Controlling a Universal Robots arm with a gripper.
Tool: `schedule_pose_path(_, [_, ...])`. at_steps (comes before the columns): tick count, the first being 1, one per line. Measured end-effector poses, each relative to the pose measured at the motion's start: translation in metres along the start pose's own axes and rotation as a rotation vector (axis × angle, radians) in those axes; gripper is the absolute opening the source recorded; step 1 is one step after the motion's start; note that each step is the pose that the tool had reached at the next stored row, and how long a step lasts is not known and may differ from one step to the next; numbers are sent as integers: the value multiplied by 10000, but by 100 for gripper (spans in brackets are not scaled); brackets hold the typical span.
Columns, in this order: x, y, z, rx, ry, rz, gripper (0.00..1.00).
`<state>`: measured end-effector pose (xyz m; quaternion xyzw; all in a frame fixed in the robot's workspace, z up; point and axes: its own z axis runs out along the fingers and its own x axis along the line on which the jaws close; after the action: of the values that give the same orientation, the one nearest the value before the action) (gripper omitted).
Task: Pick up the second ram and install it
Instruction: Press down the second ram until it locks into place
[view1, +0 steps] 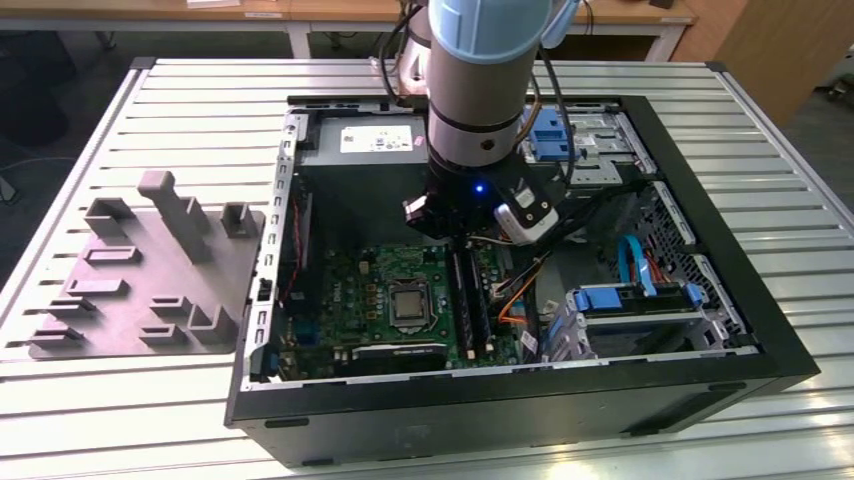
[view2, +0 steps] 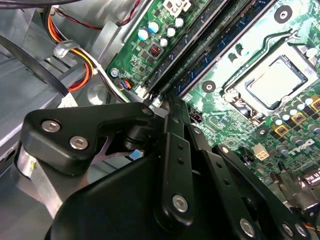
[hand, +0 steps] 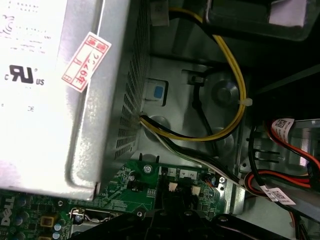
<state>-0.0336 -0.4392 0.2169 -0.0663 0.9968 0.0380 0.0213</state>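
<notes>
**Gripper low over memory slots inside open PC case**

In the exterior view, gripper (view1: 461, 238) down inside the computer case (view1: 747, 300), above the motherboard (view1: 360, 290). Directly at its 6 o'clock, the second ram (view1: 463, 298): long, dark, lying along the slot rails. Cannot tell whether fully seated. CPU socket (view1: 406, 303) just beside the stick at its 9 o'clock. Grey power supply (view1: 363, 142) at 12 o'clock of the board. Grey fixture tray (view1: 134, 290) on the table, close by at the case's 9 o'clock.

In the second wrist view, gripper tip (view2: 167, 104) close to the near end of the slot rails (view2: 200, 47). Fully shut. Whether holding anything: cannot tell.
</notes>
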Motion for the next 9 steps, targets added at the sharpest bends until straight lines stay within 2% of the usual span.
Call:
schedule_pose_path(5, [-2,3,-16,-16,-10,1,10])
schedule_pose_path(9, [-6,10,-123,-5,-3,0,10])
